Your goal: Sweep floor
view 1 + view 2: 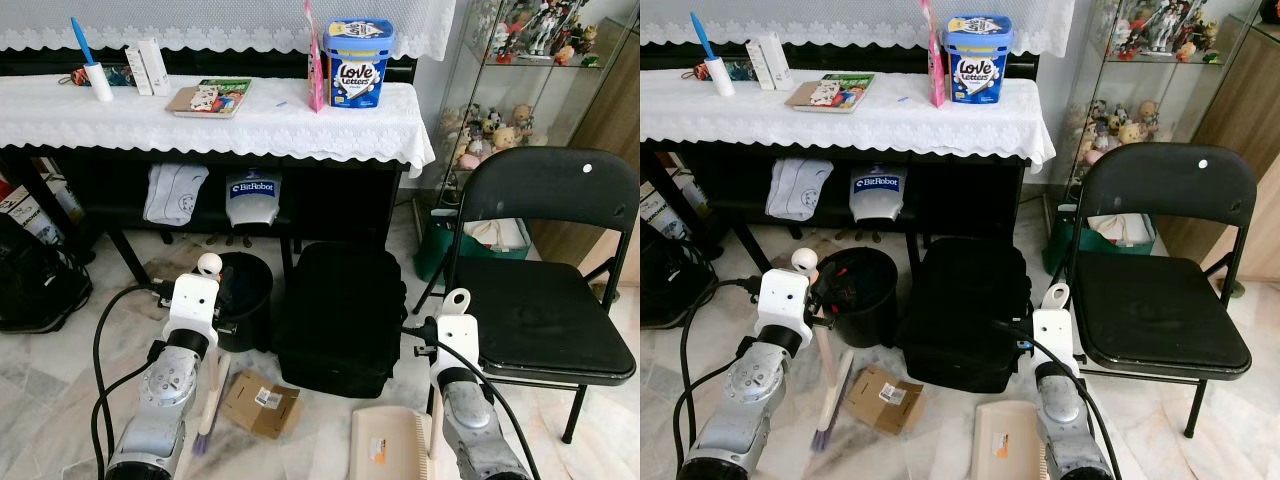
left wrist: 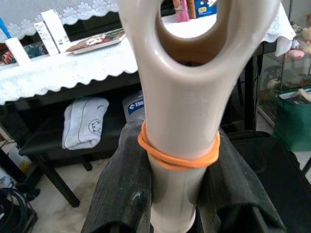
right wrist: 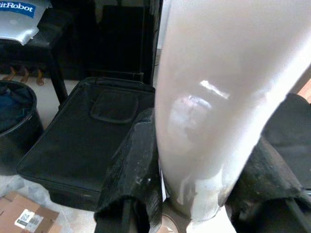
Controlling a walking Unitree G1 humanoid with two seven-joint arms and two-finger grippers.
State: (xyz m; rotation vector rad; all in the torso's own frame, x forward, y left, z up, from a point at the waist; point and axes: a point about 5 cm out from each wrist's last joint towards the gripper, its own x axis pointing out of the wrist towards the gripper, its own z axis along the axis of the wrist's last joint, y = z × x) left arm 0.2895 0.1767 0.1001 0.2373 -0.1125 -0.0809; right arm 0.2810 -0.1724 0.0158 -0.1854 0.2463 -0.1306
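Note:
My left gripper (image 2: 180, 150) is shut on the cream broom handle (image 2: 182, 97), just below an orange rubber band (image 2: 177, 158). The handle's rounded top (image 1: 208, 265) stands above my left wrist, and the broom's purple bristles (image 1: 205, 435) rest on the marble floor (image 1: 60, 370). My right gripper (image 3: 201, 167) is shut on the pale dustpan handle (image 3: 214, 97). The beige dustpan (image 1: 388, 445) lies flat on the floor beside my right arm. A flattened brown cardboard piece (image 1: 262, 402) lies on the floor between the broom and the dustpan.
A black bin (image 1: 243, 295) and a black bag (image 1: 340, 320) stand just ahead, under a table with a white lace cloth (image 1: 250, 125). A black folding chair (image 1: 545, 300) stands to the right, a dark bag (image 1: 35, 285) to the left, a glass cabinet (image 1: 520, 70) behind.

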